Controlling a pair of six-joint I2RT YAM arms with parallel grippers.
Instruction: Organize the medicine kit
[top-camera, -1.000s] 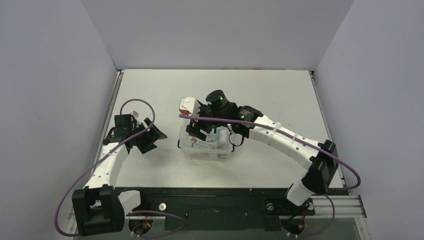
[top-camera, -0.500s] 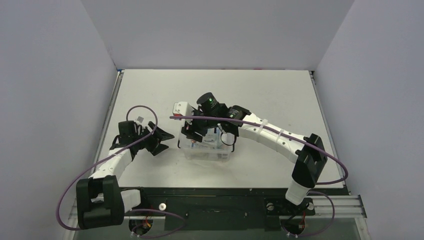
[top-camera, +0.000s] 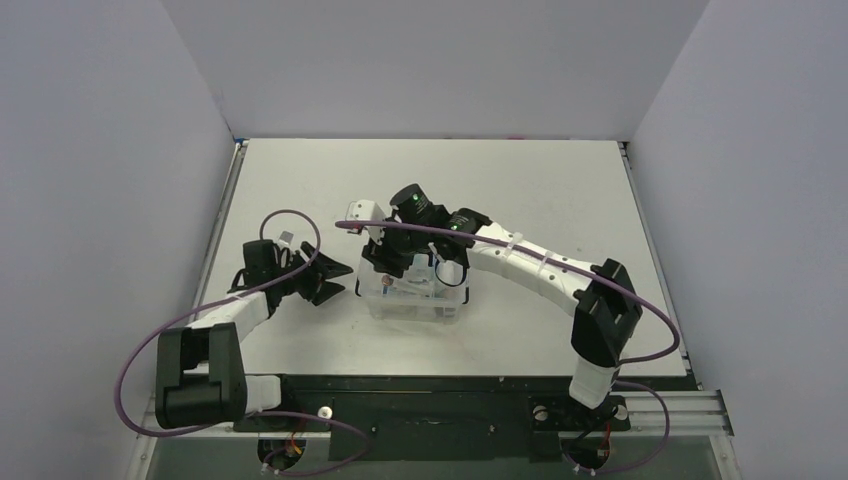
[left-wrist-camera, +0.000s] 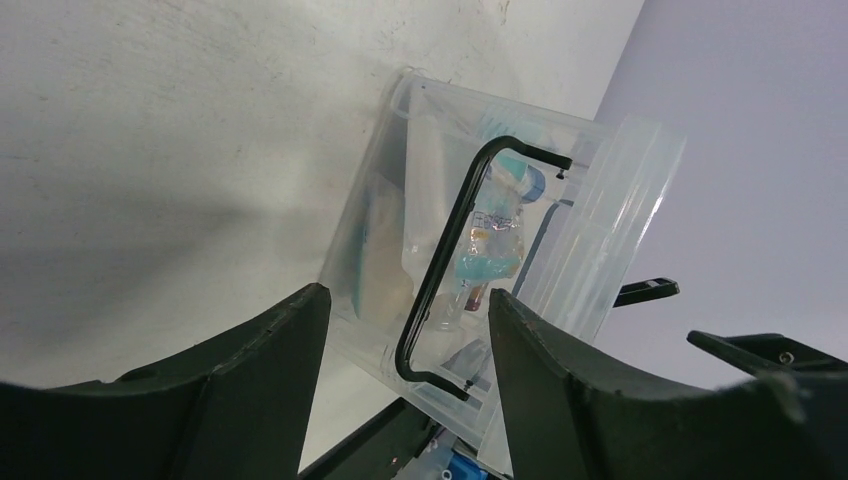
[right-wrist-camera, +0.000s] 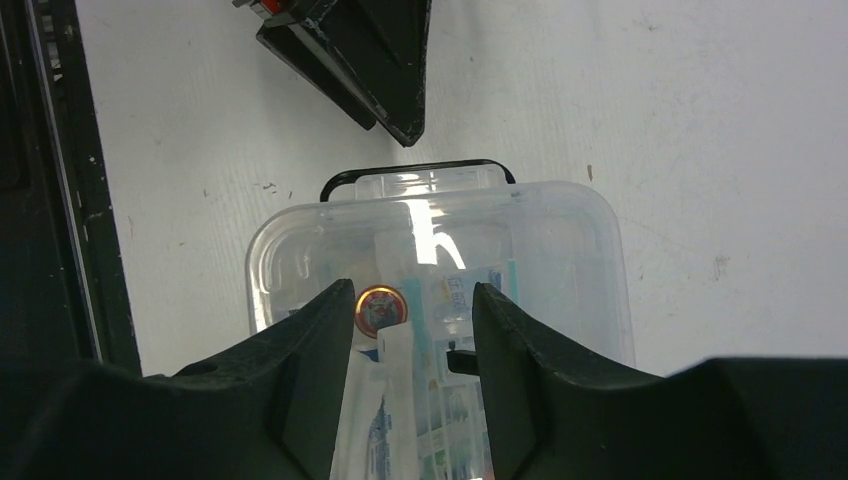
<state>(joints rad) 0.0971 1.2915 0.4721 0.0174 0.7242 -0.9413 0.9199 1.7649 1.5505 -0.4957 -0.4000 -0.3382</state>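
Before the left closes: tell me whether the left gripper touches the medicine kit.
Apart. Right wrist view shows bare table between left gripper and medicine kit.

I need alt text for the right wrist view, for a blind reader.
A clear medicine kit with a black handle at its far edge sits on a white table, seen from above between the right end effector's two black fingers. The left end effector points toward the handle from the far side.

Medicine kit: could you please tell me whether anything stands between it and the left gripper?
Nothing visible does. The left gripper points at the medicine kit from the side with its jaws apart, and only a strip of bare table lies between them.
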